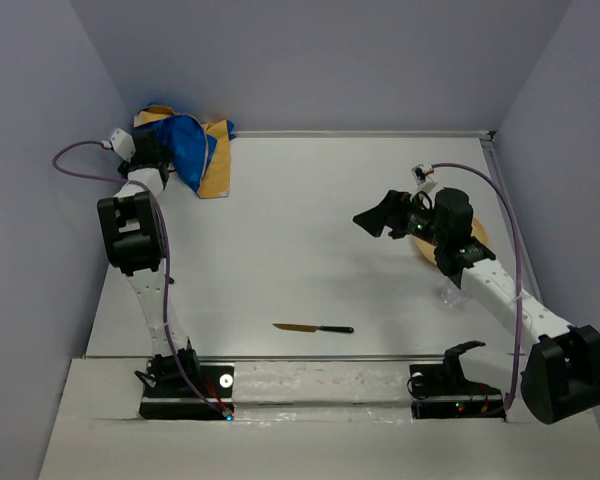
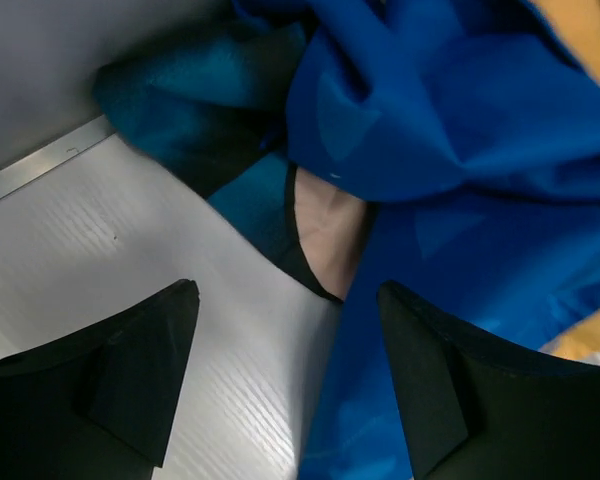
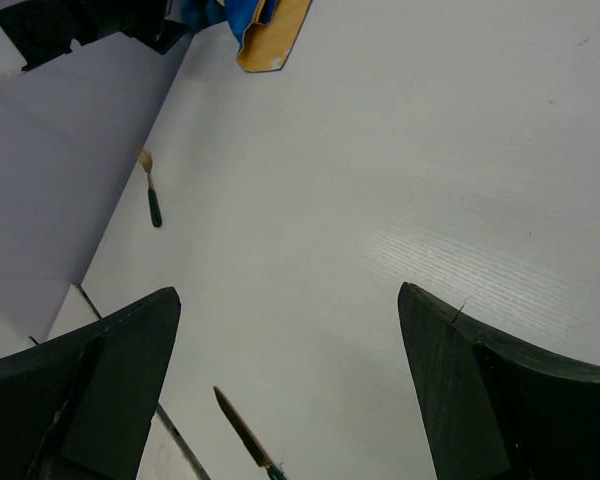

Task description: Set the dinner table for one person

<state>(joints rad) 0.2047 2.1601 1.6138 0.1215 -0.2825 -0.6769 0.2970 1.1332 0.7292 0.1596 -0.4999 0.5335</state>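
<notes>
While the white counter (image 1: 310, 230) spreads beneath both arms, a crumpled blue cloth (image 1: 185, 150) sits at its far left corner, the left hand (image 2: 285, 300) gaping at its edge, holding nothing. The right hand (image 3: 287, 295) hovers spread wide, empty; a knife (image 1: 313, 328) lies by the near edge.

The large flat plain white rectangular tabletop (image 1: 310, 230) lay level and filled most of the overhead view, reaching from near edge to far edge. Up close, its matte surface showed fine parallel ribbing and a few small dark specks.
</notes>
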